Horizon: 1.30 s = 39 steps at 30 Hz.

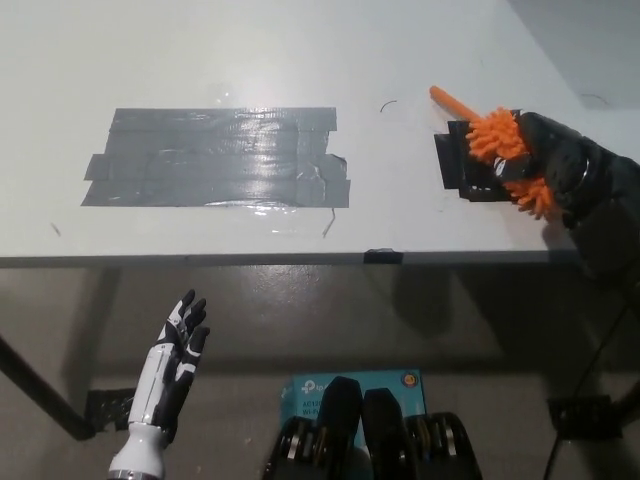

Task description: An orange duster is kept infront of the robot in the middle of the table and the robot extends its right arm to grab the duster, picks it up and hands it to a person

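Orange duster [497, 140] clenched in black right hand [545, 160]; white left hand [172, 362] spread below table [300, 60].

The black right hand [548, 165] is closed around a fluffy orange duster [497, 138] above a black patch [462, 166] on the white tabletop [250, 60]. The white left hand [172, 362] hangs open below the edge.

orange duster [497, 137] partly hidden by right hand [556, 165], right arm cut off at edge
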Motion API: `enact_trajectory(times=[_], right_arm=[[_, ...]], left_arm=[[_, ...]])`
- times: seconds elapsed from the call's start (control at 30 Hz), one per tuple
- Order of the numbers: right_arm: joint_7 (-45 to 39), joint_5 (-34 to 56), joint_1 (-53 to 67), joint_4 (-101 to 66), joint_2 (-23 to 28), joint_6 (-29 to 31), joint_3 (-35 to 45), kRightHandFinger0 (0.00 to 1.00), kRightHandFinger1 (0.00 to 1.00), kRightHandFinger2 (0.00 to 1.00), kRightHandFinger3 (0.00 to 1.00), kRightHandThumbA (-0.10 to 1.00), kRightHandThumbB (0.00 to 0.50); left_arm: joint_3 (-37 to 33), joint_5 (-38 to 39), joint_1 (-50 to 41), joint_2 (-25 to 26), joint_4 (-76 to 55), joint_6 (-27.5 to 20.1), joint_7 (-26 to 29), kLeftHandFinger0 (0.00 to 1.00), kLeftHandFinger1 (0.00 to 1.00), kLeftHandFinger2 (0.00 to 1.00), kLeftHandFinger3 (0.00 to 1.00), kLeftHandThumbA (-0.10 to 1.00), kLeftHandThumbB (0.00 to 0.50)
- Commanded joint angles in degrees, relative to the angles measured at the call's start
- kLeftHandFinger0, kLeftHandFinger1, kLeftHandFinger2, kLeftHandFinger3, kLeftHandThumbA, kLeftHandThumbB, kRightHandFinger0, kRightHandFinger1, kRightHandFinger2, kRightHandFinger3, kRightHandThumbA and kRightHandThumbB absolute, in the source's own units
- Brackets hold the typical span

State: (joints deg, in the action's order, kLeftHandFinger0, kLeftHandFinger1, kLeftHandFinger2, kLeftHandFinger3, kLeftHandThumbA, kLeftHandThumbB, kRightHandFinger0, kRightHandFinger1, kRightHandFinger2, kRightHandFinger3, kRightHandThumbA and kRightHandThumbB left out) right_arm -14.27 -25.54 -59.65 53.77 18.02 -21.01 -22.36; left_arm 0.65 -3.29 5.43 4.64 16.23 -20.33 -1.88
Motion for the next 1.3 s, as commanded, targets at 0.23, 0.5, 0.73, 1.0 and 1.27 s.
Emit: enact_trajectory(times=[0.23, 0.5, 0.73, 1.0, 1.27], right_arm=[[-6.99, 20.54, 3.21, -5.75, -2.56, -0.84, 21.77, 0.07, 0.59, 1.0, 1.0, -0.1, 0.155], [-16.55, 39.81, 1.79, 1.49, -6.18, -5.43, 42.19, 0.0, 0.47, 0.84, 1.0, -0.1, 0.096], [-18.42, 42.62, 1.35, 0.3, -9.21, -5.19, 46.7, 0.0, 0.42, 0.73, 1.0, -0.1, 0.141], [-19.94, 43.04, 0.98, -1.83, -11.55, -4.33, 47.3, 0.0, 0.39, 0.69, 1.0, -0.1, 0.149], [-20.26, 44.97, 0.14, -1.87, -12.82, -4.34, 47.26, 0.0, 0.39, 0.68, 0.97, -0.1, 0.135]], left_arm=[[0.55, 0.43, 1.56, 0.67, -0.84, -0.57, 0.46, 0.94, 1.0, 1.0, 1.0, 0.92, 0.16], [0.71, 1.0, 1.95, 0.8, -0.99, -0.33, 0.2, 0.92, 1.0, 1.0, 1.0, 0.91, 0.158], [0.85, 0.86, 2.21, 0.72, -0.87, -0.25, 0.52, 0.91, 1.0, 1.0, 1.0, 0.91, 0.161], [0.79, 0.55, 2.76, 0.76, -0.98, 0.12, 0.6, 0.91, 1.0, 1.0, 1.0, 0.91, 0.166], [0.89, 0.64, 3.24, 1.01, -1.44, 0.51, 0.41, 0.92, 1.0, 1.0, 1.0, 0.91, 0.158]])
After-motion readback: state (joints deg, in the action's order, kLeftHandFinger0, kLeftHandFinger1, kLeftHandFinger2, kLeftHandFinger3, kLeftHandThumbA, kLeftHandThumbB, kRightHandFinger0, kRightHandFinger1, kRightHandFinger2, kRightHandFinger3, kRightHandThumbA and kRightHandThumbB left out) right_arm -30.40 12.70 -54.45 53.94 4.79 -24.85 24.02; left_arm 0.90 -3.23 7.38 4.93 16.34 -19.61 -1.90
